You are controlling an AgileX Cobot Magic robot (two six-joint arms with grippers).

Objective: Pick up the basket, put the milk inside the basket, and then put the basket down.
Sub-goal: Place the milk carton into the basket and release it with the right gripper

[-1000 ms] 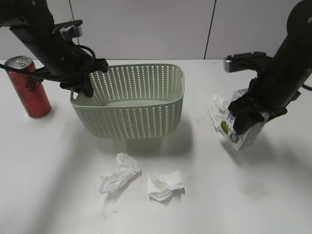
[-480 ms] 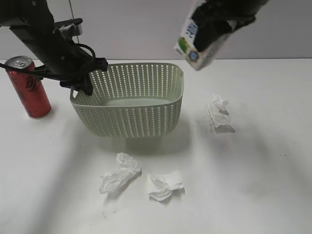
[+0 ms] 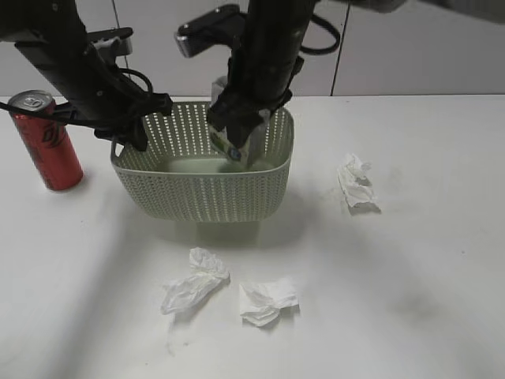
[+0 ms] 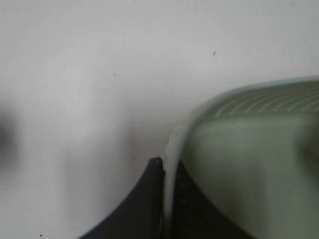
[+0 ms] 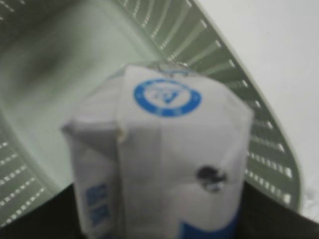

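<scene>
Milk (image 3: pixel 233 147) now half-hidden inside basket (image 3: pixel 205 189).

The left gripper (image 3: pixel 130 134) is clamped on the left rim of the basket (image 3: pixel 205 197), its arm slanting down from the far left — the right gripper (image 3: pixel 237 134) is lowered inside, closed around the milk (image 3: pixel 231 147), forearm steeply angled

The milk (image 3: pixel 234 147) is mostly hidden behind the right end effector (image 3: pixel 237 130).

Milk (image 5: pixel 162 164) lettering blurred, nothing legible
</scene>
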